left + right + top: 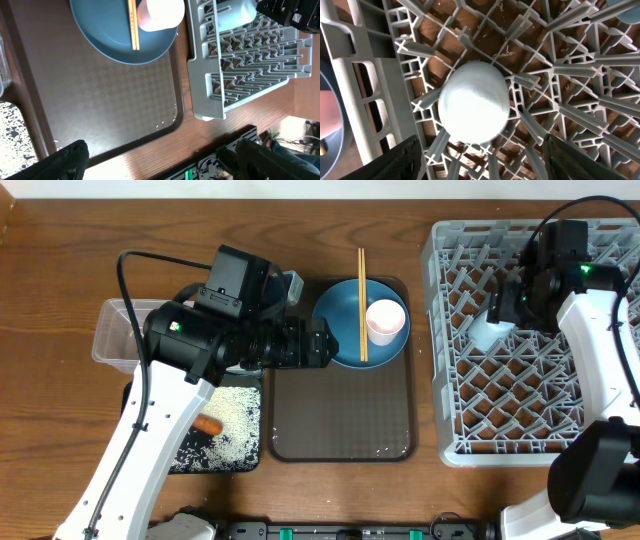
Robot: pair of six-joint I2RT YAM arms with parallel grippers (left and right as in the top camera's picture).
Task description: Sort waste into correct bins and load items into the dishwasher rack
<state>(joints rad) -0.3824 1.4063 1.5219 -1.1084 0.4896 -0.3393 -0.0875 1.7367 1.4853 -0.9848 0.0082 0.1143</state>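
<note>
Since the light blue cup stands upside down among the pegs of the rack, in the far part on the side toward the brown tray, and the right fingers are spread wide on both sides of it without touching it, I judge that the step in hand is letting go of the cup. To do this well, the right arm should rise straight up, so that neither finger catches the cup or pushes it off the pegs; a sideways move could tip it. The left fingers are also wide apart and hold nothing. They hang above the brown tray, near the blue plate, which carries the chopsticks and the pink cup. These seem to be the next things for the rack, and the pink cup and the chopsticks should probably leave before the plate. On the left, the black tray holds rice bits and a carrot piece, and the clear tub lies just behind it. The tabletop is brown wood with a visible grain, flat and somewhat shiny. Of the room little shows: a dark rail with green parts along the near edge, and some cables beside it.
</note>
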